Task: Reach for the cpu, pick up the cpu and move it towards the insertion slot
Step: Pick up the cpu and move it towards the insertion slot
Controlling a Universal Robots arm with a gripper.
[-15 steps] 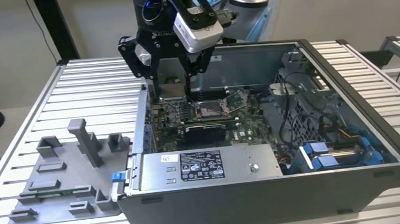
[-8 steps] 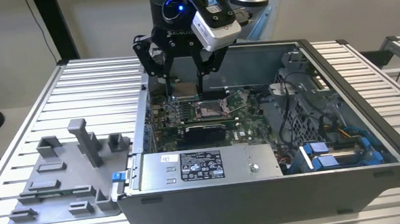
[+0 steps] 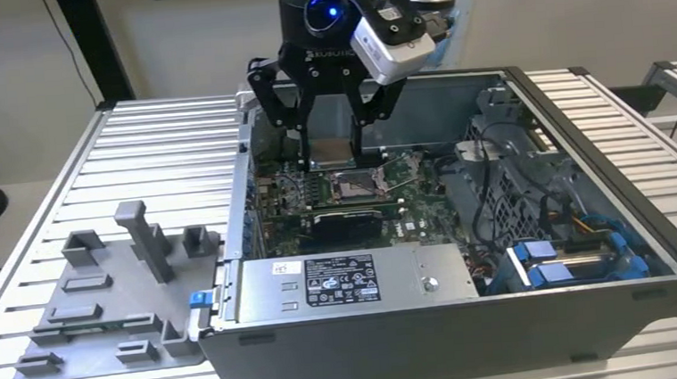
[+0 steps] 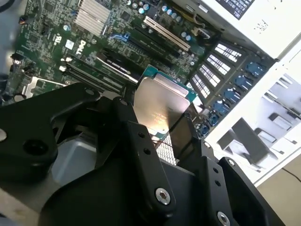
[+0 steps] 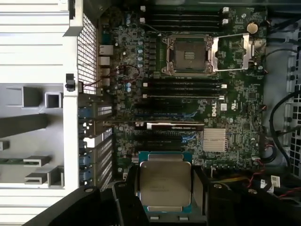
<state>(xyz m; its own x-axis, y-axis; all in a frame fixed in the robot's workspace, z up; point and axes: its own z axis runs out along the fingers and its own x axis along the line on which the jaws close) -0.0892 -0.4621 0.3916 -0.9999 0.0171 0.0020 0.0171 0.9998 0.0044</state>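
Observation:
My gripper [image 3: 334, 157] is shut on the cpu [image 3: 332, 151], a thin square chip with a pale silvery top, and holds it flat between its black fingers [image 5: 128, 190] above the green motherboard inside the open computer case. In both wrist views the cpu [image 5: 164, 182] [image 4: 160, 106] shows pinched at two opposite edges. The insertion slot [image 3: 354, 187], a silver-framed square socket with a dark centre, lies a short way from the chip, nearer the case's front in the exterior view. In the first wrist view the insertion slot [image 5: 187, 54] stands open, its metal lid [image 5: 230, 52] folded aside.
The case's walls [image 3: 468, 323] ring the board. A grey power supply box [image 3: 345, 283] sits at the front, with cables and blue drive bays [image 3: 570, 258] at the exterior view's right. A grey plastic fixture tray [image 3: 96, 305] with upright blocks lies on the slatted table at the left.

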